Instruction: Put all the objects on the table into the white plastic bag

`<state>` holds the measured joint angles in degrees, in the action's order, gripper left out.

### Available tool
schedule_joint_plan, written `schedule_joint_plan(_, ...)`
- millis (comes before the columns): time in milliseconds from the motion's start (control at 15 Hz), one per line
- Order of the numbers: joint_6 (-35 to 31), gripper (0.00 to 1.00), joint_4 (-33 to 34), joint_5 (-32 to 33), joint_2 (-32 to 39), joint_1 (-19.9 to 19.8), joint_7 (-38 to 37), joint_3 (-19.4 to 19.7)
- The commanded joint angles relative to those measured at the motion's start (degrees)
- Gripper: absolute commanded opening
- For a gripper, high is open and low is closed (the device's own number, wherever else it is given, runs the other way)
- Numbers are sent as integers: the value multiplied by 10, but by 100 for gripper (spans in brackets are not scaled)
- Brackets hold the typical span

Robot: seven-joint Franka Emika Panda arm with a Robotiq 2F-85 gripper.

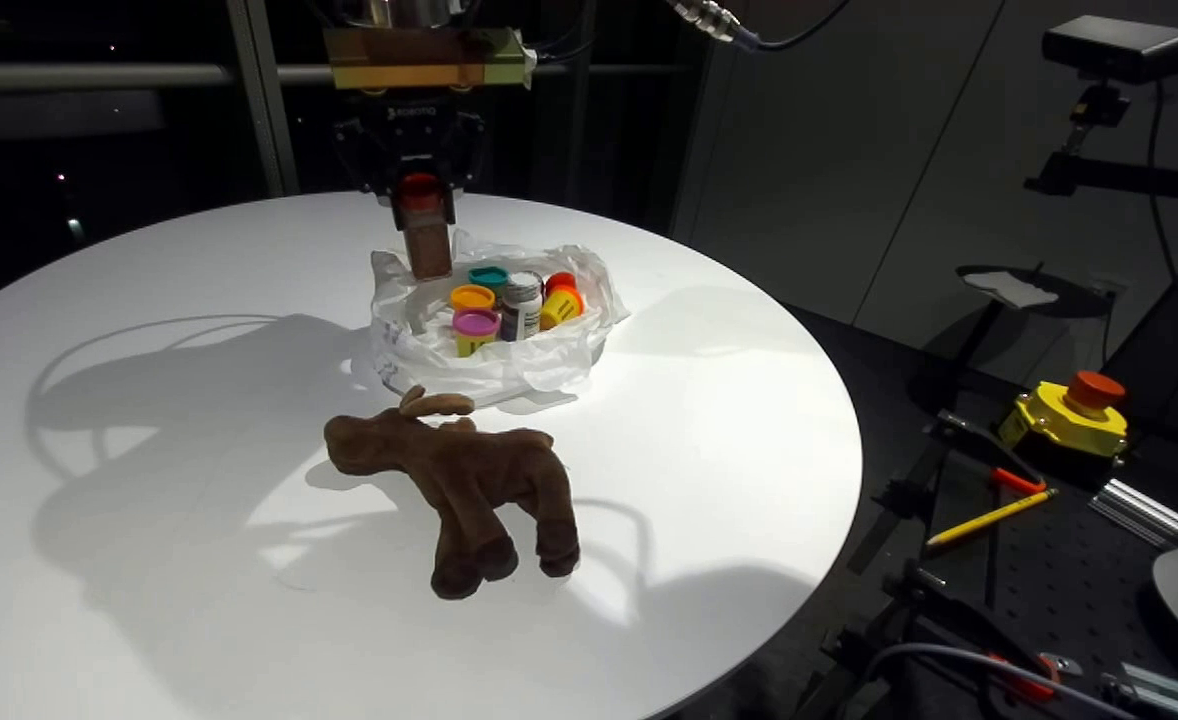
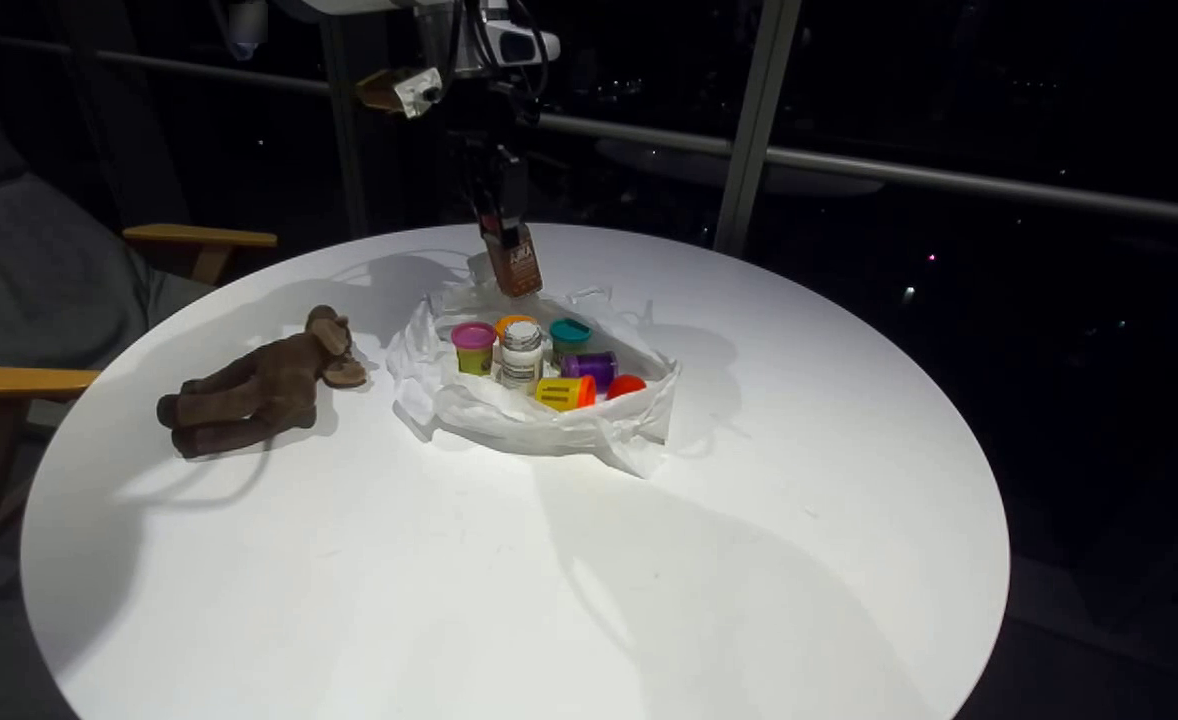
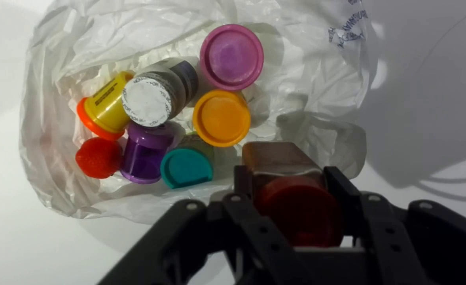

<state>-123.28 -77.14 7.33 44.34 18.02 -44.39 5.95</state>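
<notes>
My gripper [image 1: 424, 212] is shut on a brown bottle [image 1: 429, 252] with a red cap, one finger on each side, as the wrist view also shows in the red cap [image 3: 300, 213]. The bottle's lower end hangs over one end of the crinkled white plastic bag [image 2: 549, 432]. Inside the bag are jars with a pink lid [image 3: 232, 57], an orange lid [image 3: 222, 118] and a teal lid [image 3: 187, 168]. A white bottle [image 3: 146, 99], a purple jar [image 3: 144, 158], a yellow jar [image 3: 108, 101] and a red piece [image 3: 98, 157] lie there too. Outside it, the brown plush moose [image 1: 479, 470] rests on its side.
Everything stands on the round white table [image 2: 449, 580]. A chair with a wooden armrest [image 2: 19, 380] is near its edge. Off the table are a yellow box with a red button [image 1: 1069, 420] and a camera [image 1: 1119, 48] on a stand.
</notes>
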Motion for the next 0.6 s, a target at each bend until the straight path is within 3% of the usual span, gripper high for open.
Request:
schedule_joint_plan(0, 17, 21, -2, -8, -5, -10, -3, -13)
schedule_joint_plan(533, 17, 21, 5, -38, 11, -23, 12, -38)
